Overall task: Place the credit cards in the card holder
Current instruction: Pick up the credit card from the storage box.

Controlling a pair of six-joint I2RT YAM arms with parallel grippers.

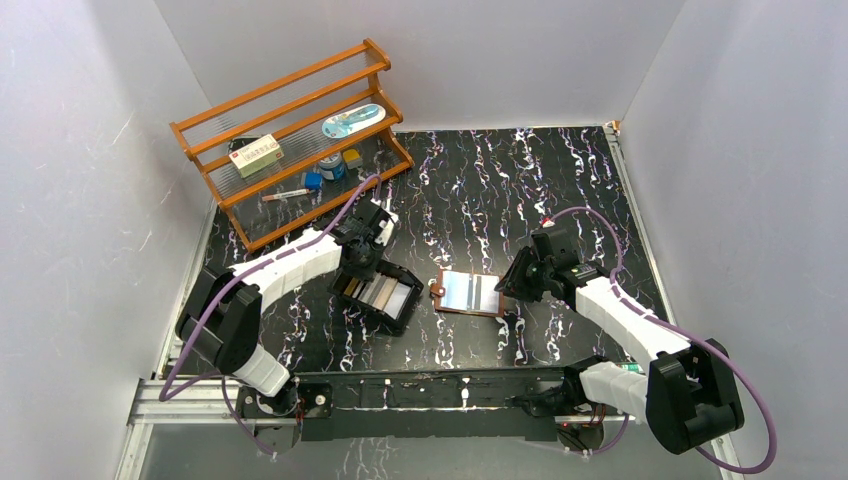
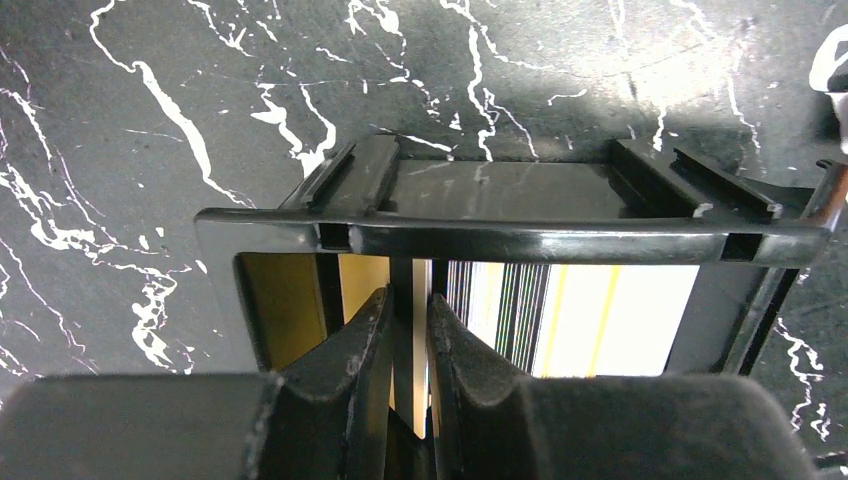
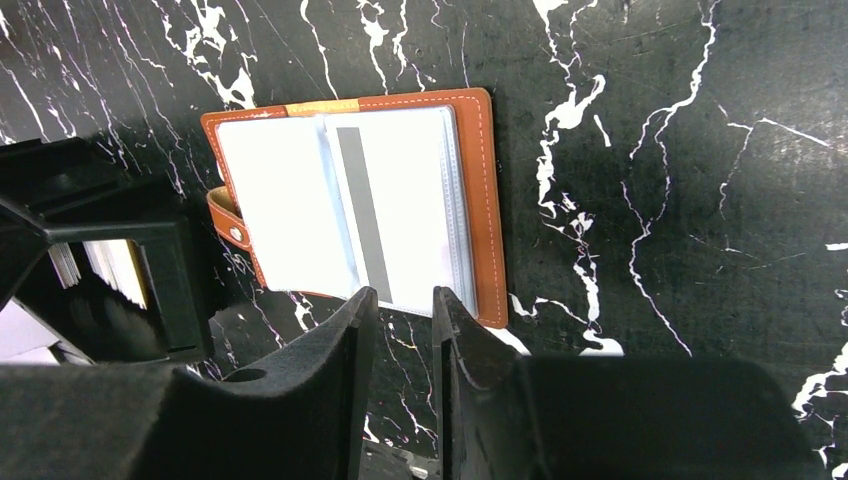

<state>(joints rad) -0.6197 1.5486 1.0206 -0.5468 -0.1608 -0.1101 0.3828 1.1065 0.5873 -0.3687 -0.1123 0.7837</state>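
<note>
Left wrist view: the near wall of the black tray [image 2: 500,240] and the left gripper [image 2: 408,300] cover most of the credit cards [image 2: 600,320]. Their count cannot be read, nor whether the fingers [image 2: 355,360] clamp one. Right wrist view: the tray is cut off at the left edge. Top view: the items on the wooden rack [image 1: 278,88] are small, but a box and a jar can be made out.

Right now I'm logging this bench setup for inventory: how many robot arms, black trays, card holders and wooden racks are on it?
robot arms: 2, the left arm and the right arm
black tray: 1
card holder: 1
wooden rack: 1
total: 5
</note>
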